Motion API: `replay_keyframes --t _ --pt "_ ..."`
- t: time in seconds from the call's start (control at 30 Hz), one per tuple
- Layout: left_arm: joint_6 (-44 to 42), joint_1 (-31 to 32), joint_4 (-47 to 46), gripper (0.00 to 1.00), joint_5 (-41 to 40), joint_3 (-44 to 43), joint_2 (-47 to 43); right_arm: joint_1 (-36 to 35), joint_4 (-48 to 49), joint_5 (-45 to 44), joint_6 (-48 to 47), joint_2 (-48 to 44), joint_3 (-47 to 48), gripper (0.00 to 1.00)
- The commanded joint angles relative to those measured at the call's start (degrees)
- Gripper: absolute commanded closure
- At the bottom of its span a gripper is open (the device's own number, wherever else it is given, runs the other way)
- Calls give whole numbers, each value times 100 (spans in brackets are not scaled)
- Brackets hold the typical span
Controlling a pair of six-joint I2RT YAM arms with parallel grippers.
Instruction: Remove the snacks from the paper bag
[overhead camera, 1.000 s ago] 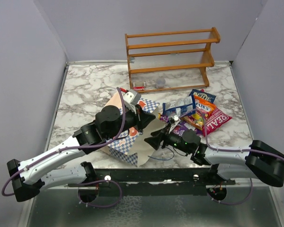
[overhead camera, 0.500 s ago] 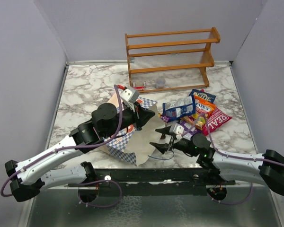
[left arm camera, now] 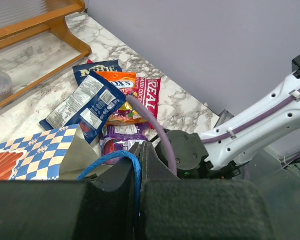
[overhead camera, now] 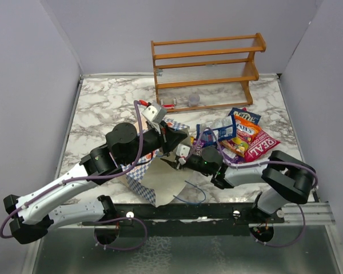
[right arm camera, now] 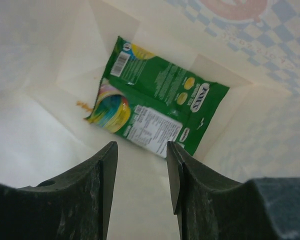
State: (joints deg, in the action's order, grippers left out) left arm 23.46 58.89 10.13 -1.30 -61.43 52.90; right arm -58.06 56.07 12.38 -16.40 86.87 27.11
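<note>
The paper bag (overhead camera: pixel 160 184) lies on its side, mouth towards the right arm. My left gripper (overhead camera: pixel 172 137) is shut on its blue cord handle (left arm camera: pixel 132 167) and holds the bag's upper edge up. My right gripper (overhead camera: pixel 170 163) is open at the bag's mouth. In the right wrist view it (right arm camera: pixel 140 155) looks into the bag's cream inside (right arm camera: pixel 50 75), where a green-yellow packet (right arm camera: pixel 157 107) lies flat at the bottom, beyond the fingertips and untouched. Outside, to the right, lie a silver-blue packet (overhead camera: pixel 217 128), a dark blue one (overhead camera: pixel 244 117), an orange one (overhead camera: pixel 238 140), a big red one (overhead camera: pixel 262 145) and a purple one (left arm camera: pixel 117 140).
A wooden rack (overhead camera: pixel 206 63) stands at the back of the marble table, with a small clear cup (overhead camera: pixel 193 100) on its lowest shelf. The bag's other blue cord handle (overhead camera: pixel 193 194) trails loose on the table near the front edge. Grey walls enclose three sides.
My right gripper has moved left, away from the front edge, into the bag's mouth. My left gripper has shifted slightly, still holding the handle, and the bag's mouth now stands wider open.
</note>
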Motion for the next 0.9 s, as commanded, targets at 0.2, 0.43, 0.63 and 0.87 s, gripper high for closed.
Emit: replay_keyframes --t 0.2,0.43,0.63,0.87 --pt "-27 8 -344 100 287 -126 -5 -167 281 -1264 -971 1313 812 50" --pt "-72 8 -512 100 561 -220 262 -178 -147 -1595 -1005 1969 1601 50" --pt "-76 8 -495 100 685 -255 287 -179 -214 -1622 -1040 2365 1973 48" --pt "-234 8 -343 100 489 -329 102 -179 -42 -1635 -986 2853 2105 41"
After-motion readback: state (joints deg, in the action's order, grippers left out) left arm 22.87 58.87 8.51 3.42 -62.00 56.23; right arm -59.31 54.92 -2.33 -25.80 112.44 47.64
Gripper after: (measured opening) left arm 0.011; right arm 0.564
